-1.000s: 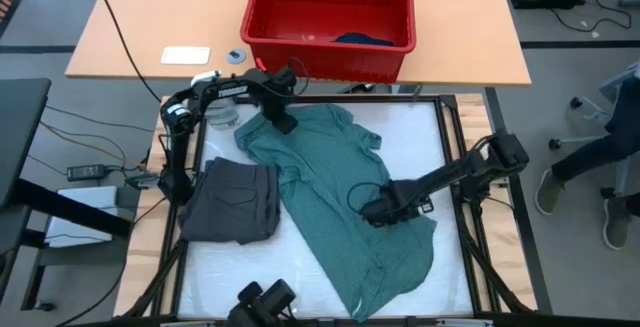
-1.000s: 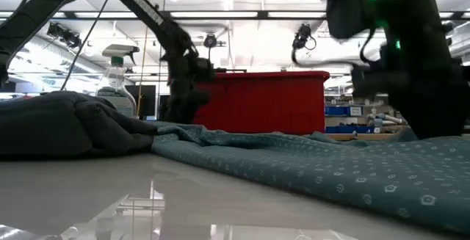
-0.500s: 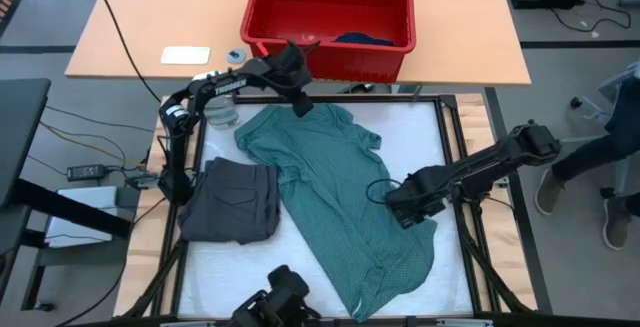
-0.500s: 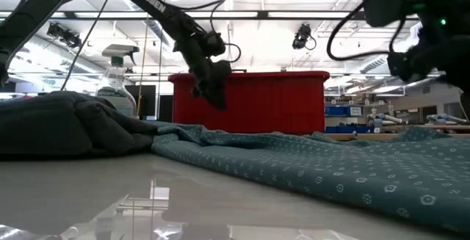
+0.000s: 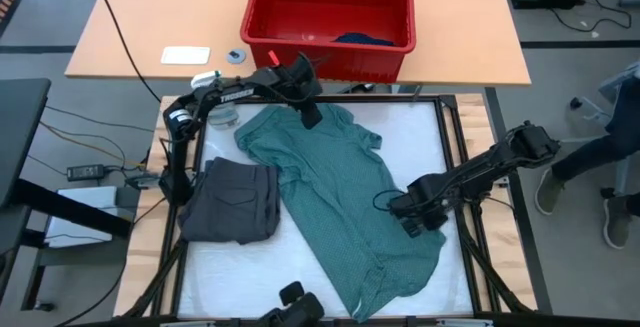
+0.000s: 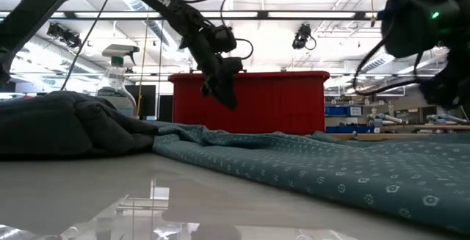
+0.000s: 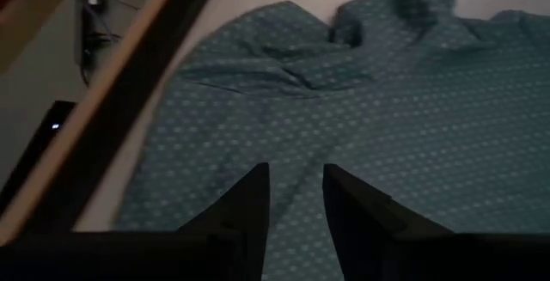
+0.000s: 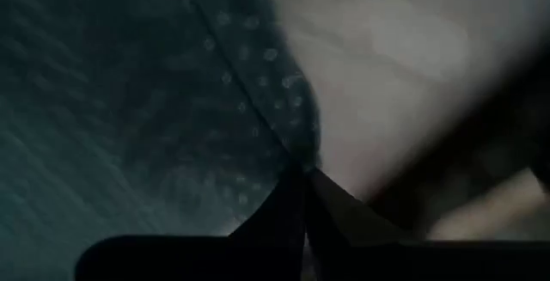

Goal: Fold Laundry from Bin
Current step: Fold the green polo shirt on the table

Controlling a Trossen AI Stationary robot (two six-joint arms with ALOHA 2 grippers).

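Teal-green dotted T-shirt [image 5: 345,202] spread on the white table [image 5: 420,137], both arms over it.

We see the shirt lying flat and slanting from the far left toward the near right, with a folded dark grey piece [image 5: 232,199] just beside it on the left. The red bin [image 5: 329,12] stands beyond the table's far edge, a dark blue piece [image 5: 362,39] inside. Our right gripper [image 5: 412,224] sits low at the shirt's right edge, fingers pinched together with the cloth between them. Our left gripper [image 5: 312,117] hangs above the collar end near the bin, fingers narrowly apart, holding nothing.
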